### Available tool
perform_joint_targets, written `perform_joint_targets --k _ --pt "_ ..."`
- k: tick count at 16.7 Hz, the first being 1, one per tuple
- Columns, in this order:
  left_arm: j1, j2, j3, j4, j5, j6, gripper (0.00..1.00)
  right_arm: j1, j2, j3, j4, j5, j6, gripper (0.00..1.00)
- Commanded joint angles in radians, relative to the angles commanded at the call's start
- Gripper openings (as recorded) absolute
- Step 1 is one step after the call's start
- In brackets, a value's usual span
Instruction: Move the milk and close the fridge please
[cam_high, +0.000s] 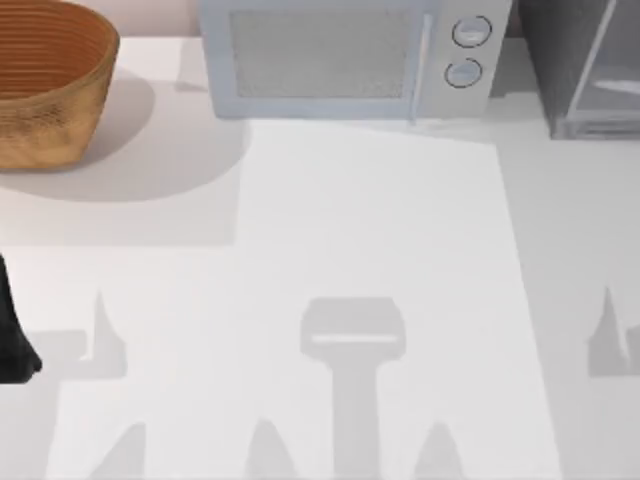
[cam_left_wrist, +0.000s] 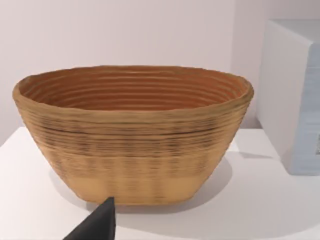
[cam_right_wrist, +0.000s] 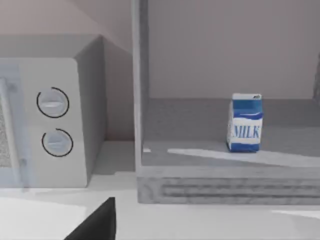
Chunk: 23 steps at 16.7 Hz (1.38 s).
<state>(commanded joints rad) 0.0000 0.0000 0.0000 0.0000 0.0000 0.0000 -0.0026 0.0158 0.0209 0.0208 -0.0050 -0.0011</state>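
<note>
Milk sits inside the open fridge.

The milk (cam_right_wrist: 245, 123) stands upright on the fridge (cam_right_wrist: 225, 187) floor, at the right of the right wrist view. In the top view the fridge fills the upper right corner, beside the microwave (cam_high: 340, 55). A basket (cam_high: 45, 80) sits upper left on the counter (cam_high: 370, 230). I cannot tell how far either pincer is open.
</note>
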Motion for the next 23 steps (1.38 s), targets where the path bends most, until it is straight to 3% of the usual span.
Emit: perform_joint_targets --k 8,11,15,23 --pt "0.000 0.000 0.000 0.000 0.000 0.000 1.00 -0.001 -0.021 -0.012 -0.032 0.005 0.001 1.00" --pt "0.000 0.000 0.000 0.000 0.000 0.000 1.00 -0.003 -0.091 0.045 -0.128 0.008 0.003 1.00" --pt "0.000 0.000 0.000 0.000 0.000 0.000 1.00 -0.001 -0.248 0.174 -0.400 0.007 0.003 1.00" --pt "0.000 0.000 0.000 0.000 0.000 0.000 1.00 0.006 -0.624 0.482 -1.129 0.004 -0.004 1.00"
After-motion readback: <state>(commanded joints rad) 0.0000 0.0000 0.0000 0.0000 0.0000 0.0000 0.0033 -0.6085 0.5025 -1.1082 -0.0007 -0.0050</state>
